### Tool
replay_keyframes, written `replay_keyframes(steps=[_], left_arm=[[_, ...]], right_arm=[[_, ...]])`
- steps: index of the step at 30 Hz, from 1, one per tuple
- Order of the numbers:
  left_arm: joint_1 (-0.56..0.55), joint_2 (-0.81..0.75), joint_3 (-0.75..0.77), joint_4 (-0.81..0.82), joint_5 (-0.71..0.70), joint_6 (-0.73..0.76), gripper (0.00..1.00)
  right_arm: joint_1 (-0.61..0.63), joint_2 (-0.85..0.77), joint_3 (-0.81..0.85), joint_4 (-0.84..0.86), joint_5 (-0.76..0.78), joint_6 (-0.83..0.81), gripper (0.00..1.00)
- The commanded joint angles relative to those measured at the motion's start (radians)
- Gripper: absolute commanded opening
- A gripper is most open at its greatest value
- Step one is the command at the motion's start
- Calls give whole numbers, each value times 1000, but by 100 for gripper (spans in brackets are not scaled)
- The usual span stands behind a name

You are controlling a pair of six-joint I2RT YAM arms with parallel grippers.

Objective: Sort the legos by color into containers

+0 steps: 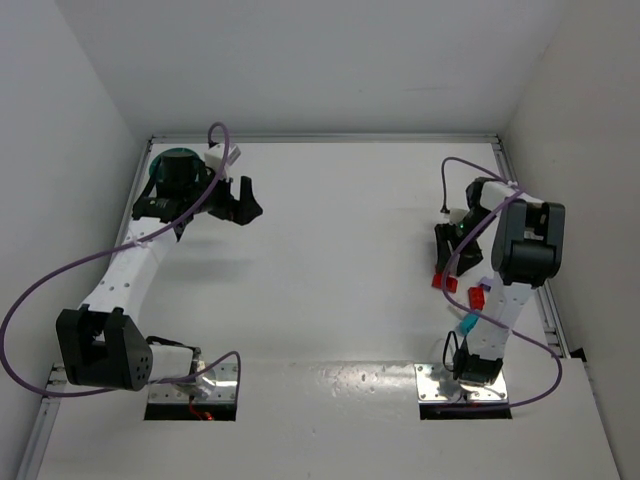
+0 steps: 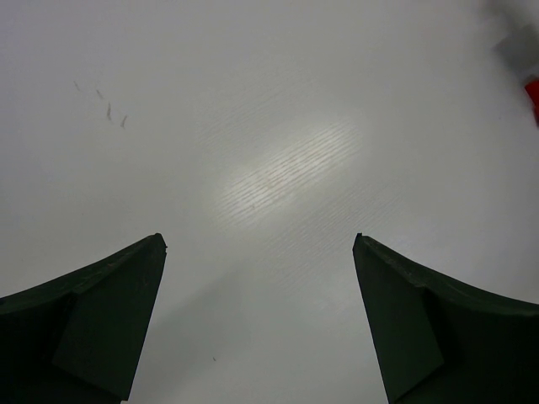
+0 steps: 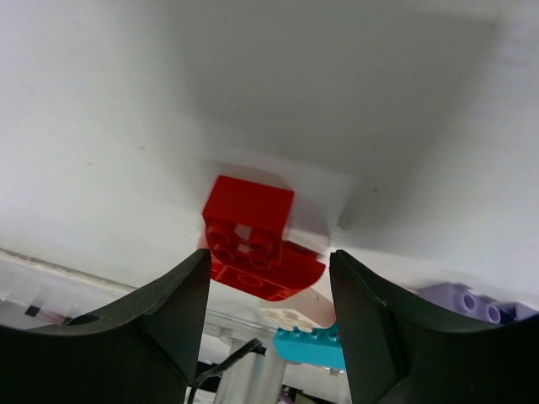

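A red brick (image 3: 248, 220) lies on the white table just beyond and between my right gripper's (image 3: 269, 261) open fingers, untouched. A cyan brick (image 3: 313, 345), a pale brick (image 3: 290, 318) and a purple brick (image 3: 467, 299) lie nearer the arm base. From above, my right gripper (image 1: 447, 262) hangs over a red brick (image 1: 446, 282), with another red brick (image 1: 477, 297) and a cyan brick (image 1: 465, 325) near it. The teal bowl (image 1: 172, 162) sits at the far left, mostly hidden by my left arm. My left gripper (image 1: 243, 207) is open and empty over bare table (image 2: 278, 168).
White walls enclose the table on the left, back and right. A metal rail (image 1: 548, 310) runs along the right edge beside the bricks. Purple cables loop off both arms. A red object (image 2: 532, 97) shows at the left wrist view's top right edge.
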Motion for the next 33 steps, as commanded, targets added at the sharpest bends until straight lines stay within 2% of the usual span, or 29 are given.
replay_keyframes(steps=[1, 8, 14, 24, 33], left_arm=[[-4, -3, 31, 31, 0, -22, 100], [-4, -3, 13, 53, -9, -41, 100], [-4, -22, 3, 53, -18, -41, 100], [-4, -23, 3, 53, -19, -41, 100], [-4, -23, -6, 71, -28, -41, 100]], right_arm=[[6, -75, -32, 50, 72, 11, 58], [25, -86, -57, 89, 52, 42, 56], [34, -64, 0, 76, -35, 54, 56], [43, -46, -34, 86, 37, 63, 45], [52, -46, -80, 106, 69, 102, 46]])
